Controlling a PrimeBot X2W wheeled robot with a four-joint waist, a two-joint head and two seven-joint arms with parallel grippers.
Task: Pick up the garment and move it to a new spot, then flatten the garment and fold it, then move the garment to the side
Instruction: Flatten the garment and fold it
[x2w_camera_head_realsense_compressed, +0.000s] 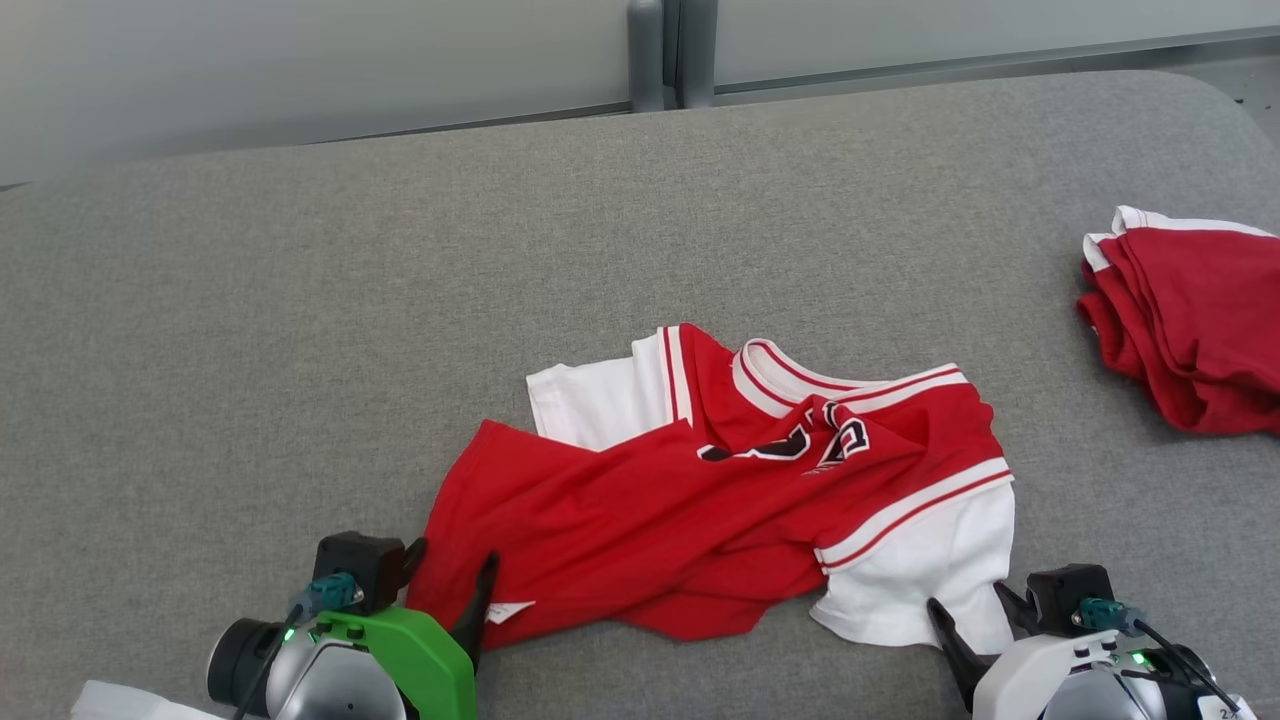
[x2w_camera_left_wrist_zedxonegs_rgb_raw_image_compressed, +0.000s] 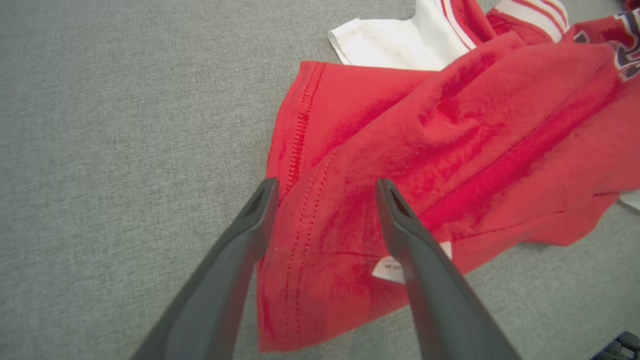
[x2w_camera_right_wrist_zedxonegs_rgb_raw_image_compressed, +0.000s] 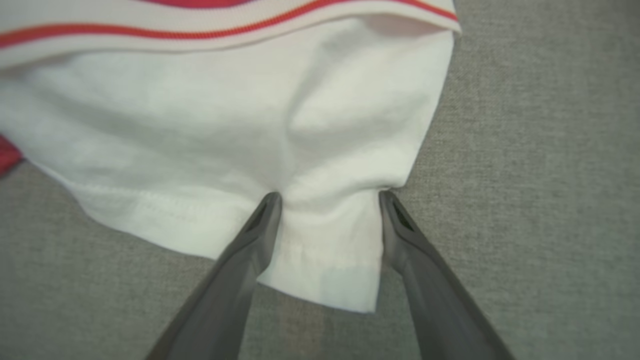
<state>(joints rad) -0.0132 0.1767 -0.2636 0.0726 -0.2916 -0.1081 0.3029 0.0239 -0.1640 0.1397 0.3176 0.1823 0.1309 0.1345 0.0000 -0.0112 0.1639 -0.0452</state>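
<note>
Red-and-white jersey (x2w_camera_head_realsense_compressed: 720, 480) lies crumpled on the grey fabric surface (x2w_camera_head_realsense_compressed: 300, 300), about centre, toward the robot's edge. Collar points to the far side; dark lettering is half buried in folds. Far sleeve (x2w_camera_head_realsense_compressed: 590, 400), white, sticks out at the back left. Near sleeve (x2w_camera_right_wrist_zedxonegs_rgb_raw_image_compressed: 225, 125), also white, lies at the front right.

Left gripper (x2w_camera_left_wrist_zedxonegs_rgb_raw_image_compressed: 326, 182): jaws wide, holding nothing. Fingers (x2w_camera_left_wrist_zedxonegs_rgb_raw_image_compressed: 235, 250) straddle the red hem corner at the jersey's near-left end, and stitch lines run between them. White label (x2w_camera_left_wrist_zedxonegs_rgb_raw_image_compressed: 387, 267) peeks out from under the hem just beside one finger (print too small to read).

Right gripper (x2w_camera_right_wrist_zedxonegs_rgb_raw_image_compressed: 329, 195): jaws wide, holding nothing. Tips sit either side of the near sleeve's front corner, with the cloth puckered between them. Can't tell if the tips press the cloth or hang just above it.

Second red garment (x2w_camera_head_realsense_compressed: 1190, 330), white trim, lies in a folded pile at the far right, well apart from the jersey. Grey post (x2w_camera_head_realsense_compressed: 670, 50) stands beyond the far edge.
</note>
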